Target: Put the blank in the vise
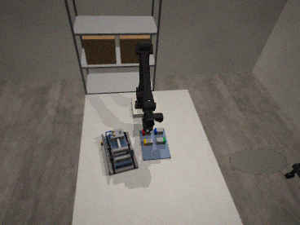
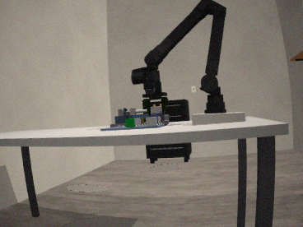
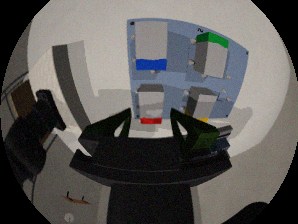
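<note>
Red-tipped, the grey rectangular blank (image 3: 149,104) lies on the pale blue plate (image 3: 176,50) on the white worktop (image 1: 179,179), framed by the fingers of the black pincer (image 3: 149,128), which hangs open over it, gripping nothing, beside the grey milling vise (image 1: 119,151)

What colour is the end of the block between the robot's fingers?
Red. The blank framed by the open gripper has a red end, clearest in the wrist view.
</note>
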Tool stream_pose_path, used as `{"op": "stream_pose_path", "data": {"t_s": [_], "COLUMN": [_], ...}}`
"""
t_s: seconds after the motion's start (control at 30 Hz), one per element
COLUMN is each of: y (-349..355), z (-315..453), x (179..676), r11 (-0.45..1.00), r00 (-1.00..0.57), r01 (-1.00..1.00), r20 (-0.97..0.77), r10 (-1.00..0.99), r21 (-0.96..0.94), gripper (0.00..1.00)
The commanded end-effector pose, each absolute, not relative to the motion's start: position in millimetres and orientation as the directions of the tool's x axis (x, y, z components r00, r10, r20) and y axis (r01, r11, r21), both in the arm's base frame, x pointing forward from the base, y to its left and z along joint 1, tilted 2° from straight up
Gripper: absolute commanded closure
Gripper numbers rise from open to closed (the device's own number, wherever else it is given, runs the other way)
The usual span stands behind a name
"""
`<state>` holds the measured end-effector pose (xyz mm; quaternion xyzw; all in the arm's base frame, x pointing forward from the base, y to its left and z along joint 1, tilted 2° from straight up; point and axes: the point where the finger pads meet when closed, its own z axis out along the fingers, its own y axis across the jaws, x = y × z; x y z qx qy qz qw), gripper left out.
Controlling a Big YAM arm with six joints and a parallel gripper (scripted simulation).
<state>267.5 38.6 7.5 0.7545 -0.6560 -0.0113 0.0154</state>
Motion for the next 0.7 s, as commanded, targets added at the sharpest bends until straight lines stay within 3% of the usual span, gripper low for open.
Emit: {"op": "stream_pose_path", "data": {"t_s": [0.0,0.67], "y": [39.2,40.0], "z": [13.4,15.7], "x": [284.5,289.8], "r11": [-0.144,-0.144], "r00": [0.144,0.144], "r01": [-0.990,-0.990], "r20": [-0.001,-0.001], "r10": [-0.990,-0.990], "r21": [0.000,-0.008], "gripper": [0.36,0.36]}}
